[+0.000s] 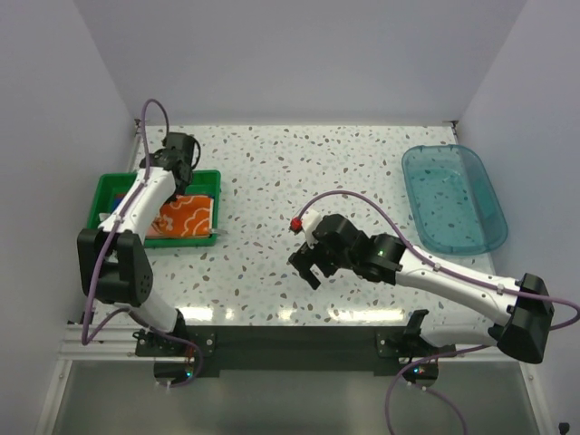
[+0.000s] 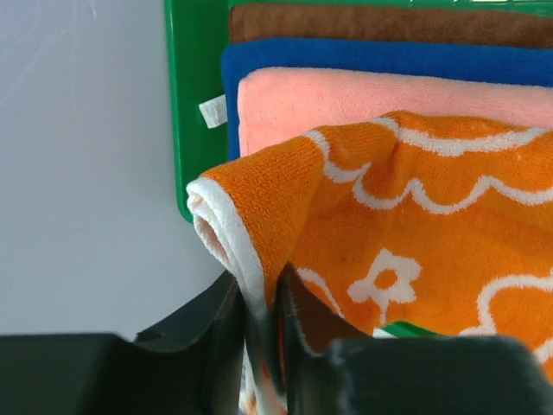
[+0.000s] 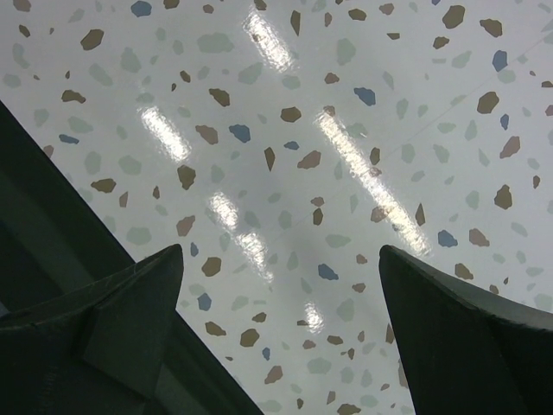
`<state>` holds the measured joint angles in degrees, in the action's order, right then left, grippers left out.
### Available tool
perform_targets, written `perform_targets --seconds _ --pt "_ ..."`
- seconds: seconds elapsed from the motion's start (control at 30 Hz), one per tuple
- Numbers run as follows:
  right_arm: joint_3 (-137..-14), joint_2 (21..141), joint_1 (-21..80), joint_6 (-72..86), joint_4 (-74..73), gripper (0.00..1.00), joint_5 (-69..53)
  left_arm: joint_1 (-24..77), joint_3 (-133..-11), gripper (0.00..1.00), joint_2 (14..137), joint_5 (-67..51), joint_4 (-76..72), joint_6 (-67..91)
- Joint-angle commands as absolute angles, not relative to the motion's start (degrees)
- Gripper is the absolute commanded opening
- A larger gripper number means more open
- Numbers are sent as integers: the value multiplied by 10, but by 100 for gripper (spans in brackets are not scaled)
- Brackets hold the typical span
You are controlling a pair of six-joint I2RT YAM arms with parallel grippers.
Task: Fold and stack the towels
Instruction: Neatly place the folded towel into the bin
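Observation:
The towels lie stacked in the green tray (image 2: 194, 104): a rust-brown towel (image 2: 371, 24) at the bottom, then a royal blue towel (image 2: 363, 59), a pink towel (image 2: 346, 99), and on top an orange towel (image 2: 415, 233) with white flower outlines. My left gripper (image 2: 263, 290) is shut on the orange towel's white-hemmed edge, which bulges up in a fold beside the jaws. From above, the left gripper (image 1: 184, 179) stands over the orange towel (image 1: 188, 217) in the tray (image 1: 107, 190). My right gripper (image 1: 308, 267) hovers open over the bare table (image 3: 285, 156), its jaws (image 3: 281, 251) holding nothing.
A clear blue plastic tub (image 1: 453, 195) stands at the table's right side. The green tray sits against the left wall. The speckled tabletop (image 1: 272, 172) stretches between tray and tub, with the right arm reaching across its near middle.

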<state>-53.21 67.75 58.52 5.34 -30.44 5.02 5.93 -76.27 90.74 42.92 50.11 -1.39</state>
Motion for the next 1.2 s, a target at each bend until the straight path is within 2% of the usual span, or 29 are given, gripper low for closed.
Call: perform_targets --seconds 0.0,0.03,0.13,0.17,0.23,0.37,0.47,0.53,0.57,0.67,0.7,0.77,0.8,0.93,1.17 --pt "-528 673 586 51 -311 99 60 40 -756 29 929 464 474 -10" --pt "-531 674 586 53 -311 98 62 35 -755 30 940 468 472 -6" --pt "-538 673 586 56 -317 99 75 2 -762 48 967 507 482 33" --pt "-540 672 586 58 -323 99 83 -19 -768 66 975 531 488 46" --pt "-546 667 585 64 -329 99 96 -30 -775 85 996 563 490 58" --pt "-554 651 584 85 -357 99 155 -32 -839 95 1011 543 544 124" --pt "-574 632 573 133 -407 99 262 -19 -853 100 963 463 532 150" --pt "-599 618 552 189 -445 99 352 -4 -838 100 884 407 504 157" --pt "-608 609 545 205 -478 99 380 -5 -811 100 849 331 463 160" --pt "-645 568 519 250 -536 99 479 9 -731 100 693 188 374 166" --pt "-665 558 515 259 -549 99 503 9 -713 100 613 166 359 165" --pt "-687 531 505 287 -591 99 565 8 -677 100 540 127 339 167" --pt "-706 522 505 300 -604 99 578 9 -670 100 472 123 339 167" --pt "-726 455 504 287 -619 99 590 9 -660 100 332 152 387 167" --pt "-661 277 504 170 -504 99 563 8 -680 100 121 246 481 167"
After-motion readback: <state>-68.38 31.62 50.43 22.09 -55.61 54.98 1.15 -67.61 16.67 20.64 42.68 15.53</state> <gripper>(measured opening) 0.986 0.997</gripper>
